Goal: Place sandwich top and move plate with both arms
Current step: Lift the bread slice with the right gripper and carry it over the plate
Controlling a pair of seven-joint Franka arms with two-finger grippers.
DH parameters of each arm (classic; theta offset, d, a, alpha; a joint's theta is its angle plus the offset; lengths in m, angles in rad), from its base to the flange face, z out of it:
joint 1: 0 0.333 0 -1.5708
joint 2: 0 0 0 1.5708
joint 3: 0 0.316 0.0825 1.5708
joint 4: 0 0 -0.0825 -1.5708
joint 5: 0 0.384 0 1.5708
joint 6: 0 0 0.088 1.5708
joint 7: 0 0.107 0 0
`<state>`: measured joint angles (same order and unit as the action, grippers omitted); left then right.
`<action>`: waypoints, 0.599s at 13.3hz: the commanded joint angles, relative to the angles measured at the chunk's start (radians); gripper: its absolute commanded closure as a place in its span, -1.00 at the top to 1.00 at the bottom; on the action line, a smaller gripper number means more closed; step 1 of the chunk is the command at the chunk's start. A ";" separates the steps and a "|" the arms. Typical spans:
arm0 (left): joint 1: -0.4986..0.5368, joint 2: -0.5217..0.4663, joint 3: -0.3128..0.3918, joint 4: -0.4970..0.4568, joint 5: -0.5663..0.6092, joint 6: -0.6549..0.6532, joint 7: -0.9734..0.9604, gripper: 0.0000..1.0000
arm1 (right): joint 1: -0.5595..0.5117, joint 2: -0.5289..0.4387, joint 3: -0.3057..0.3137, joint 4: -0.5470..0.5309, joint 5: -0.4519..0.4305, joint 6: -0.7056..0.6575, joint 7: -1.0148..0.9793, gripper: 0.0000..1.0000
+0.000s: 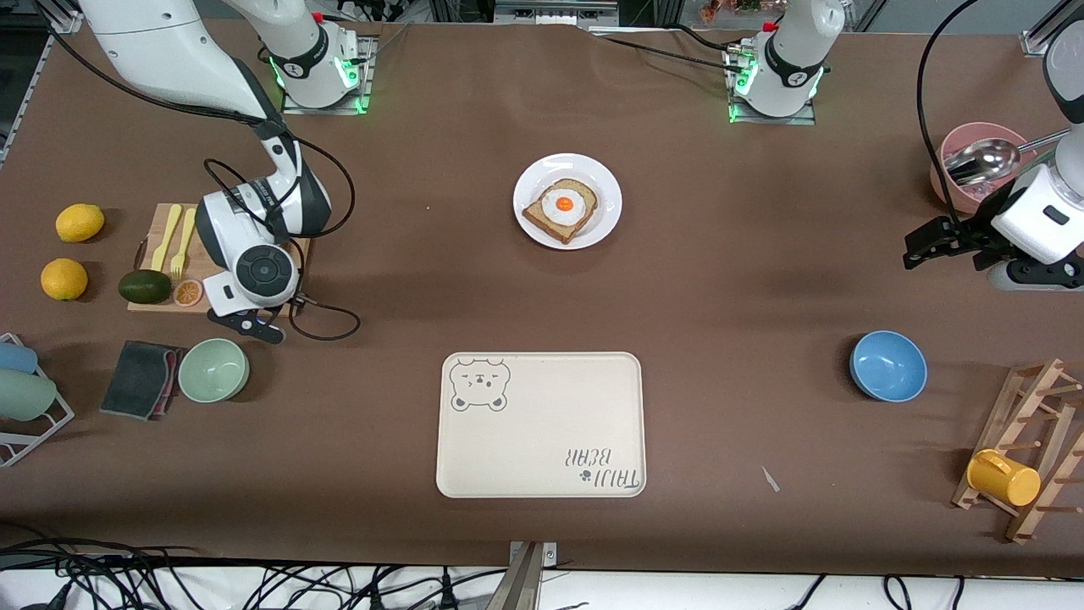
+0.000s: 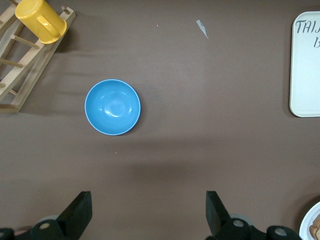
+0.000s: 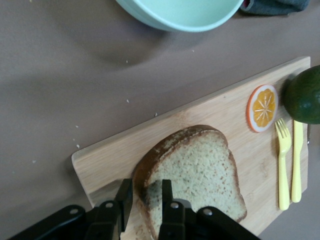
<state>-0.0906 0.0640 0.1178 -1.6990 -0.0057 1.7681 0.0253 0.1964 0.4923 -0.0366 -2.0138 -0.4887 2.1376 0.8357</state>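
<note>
A brown-covered table [image 1: 720,280] carries the scene, with the two white arms based along its farther edge. A cream tray with a bear drawing [image 1: 540,424] lies near the front camera at the table's middle. Farther from that camera sits the round white plate [image 1: 567,200], holding a darker toast slice with a fried egg [image 1: 561,211]. At the right arm's end of the table a wooden cutting board [image 3: 215,145] bears the sandwich top [image 3: 195,175], a light speckled bread slice lying flat on the board. The right gripper [image 3: 145,200] is down at the board, its fingers closing on the crust edge of the slice. On the same board lie an avocado [image 1: 144,286], an orange slice [image 3: 262,107] and a yellow fork [image 3: 283,167]. A pale green bowl [image 1: 213,369] stands just nearer the camera than the board. The left gripper [image 2: 147,212] hangs over bare tabletop at the left arm's end, fingers spread wide and holding nothing, with a blue bowl [image 1: 887,365] on the table near it.
</note>
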 commanded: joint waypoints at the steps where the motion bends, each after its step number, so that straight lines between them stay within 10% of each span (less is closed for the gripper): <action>1: 0.000 -0.026 0.003 -0.001 -0.007 -0.002 0.022 1.00 | -0.002 0.000 -0.003 -0.022 -0.022 0.024 0.025 -0.36; 3: 0.000 -0.029 0.002 0.004 -0.007 -0.009 0.022 1.00 | -0.002 0.002 -0.003 -0.026 -0.022 0.027 0.025 -0.41; 5: 0.000 -0.039 0.002 0.004 -0.007 -0.009 0.022 1.00 | -0.002 0.002 -0.003 -0.026 -0.019 0.019 0.043 -1.00; 8: 0.000 -0.043 0.000 0.004 -0.007 -0.012 0.021 1.00 | 0.001 0.000 -0.002 -0.022 -0.016 -0.001 0.048 -1.00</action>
<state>-0.0906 0.0344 0.1178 -1.6977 -0.0057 1.7674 0.0259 0.1963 0.4982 -0.0391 -2.0170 -0.4888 2.1402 0.8568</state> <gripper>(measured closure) 0.000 0.934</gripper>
